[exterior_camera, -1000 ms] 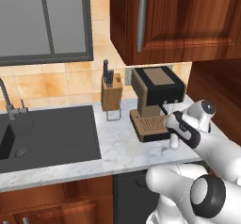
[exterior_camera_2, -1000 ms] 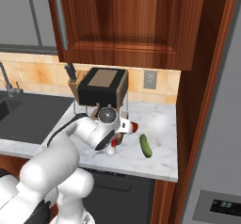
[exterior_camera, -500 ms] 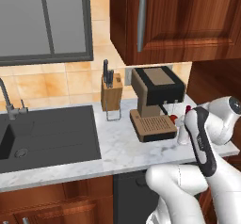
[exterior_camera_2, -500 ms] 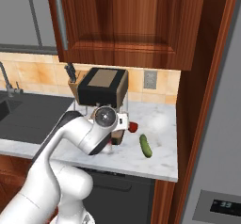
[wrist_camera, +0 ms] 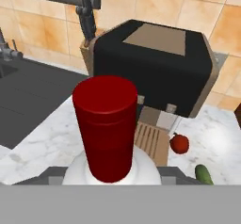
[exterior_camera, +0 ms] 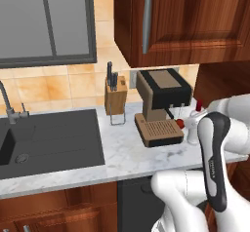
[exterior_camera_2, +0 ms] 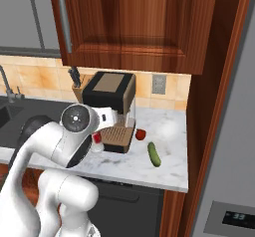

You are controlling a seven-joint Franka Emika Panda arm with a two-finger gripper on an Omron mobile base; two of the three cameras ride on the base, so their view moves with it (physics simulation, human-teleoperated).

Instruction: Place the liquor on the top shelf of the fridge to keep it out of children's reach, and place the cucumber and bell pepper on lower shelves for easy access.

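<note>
The liquor [wrist_camera: 108,129] fills the middle of the hand view, red cap up and white shoulders below, with my gripper [wrist_camera: 110,172] shut on its body. It stands in front of the coffee machine as a white bottle [exterior_camera: 193,131] with a red cap [exterior_camera_2: 97,138]. The bell pepper [exterior_camera_2: 140,134] lies on the marble counter right of the machine, small and red [wrist_camera: 179,143]. Further right lies the cucumber [exterior_camera_2: 154,154], whose green tip [wrist_camera: 204,173] shows in the hand view. The grey fridge [exterior_camera_2: 234,131] stands at the far right, its door shut. Top shelf and lower shelves are hidden.
A black and brown coffee machine [exterior_camera: 160,104] stands right behind the bottle. A knife block [exterior_camera: 115,95] is to its left, then a dark sink [exterior_camera: 49,138] with a tap. Wooden cabinets [exterior_camera_2: 129,22] hang low overhead. A wooden side panel [exterior_camera_2: 219,106] separates counter from fridge.
My arm has swung its elbow out to the right and lower in the left base view. The bottle has shifted a little to the right with the hand. Pepper and cucumber lie as before.
</note>
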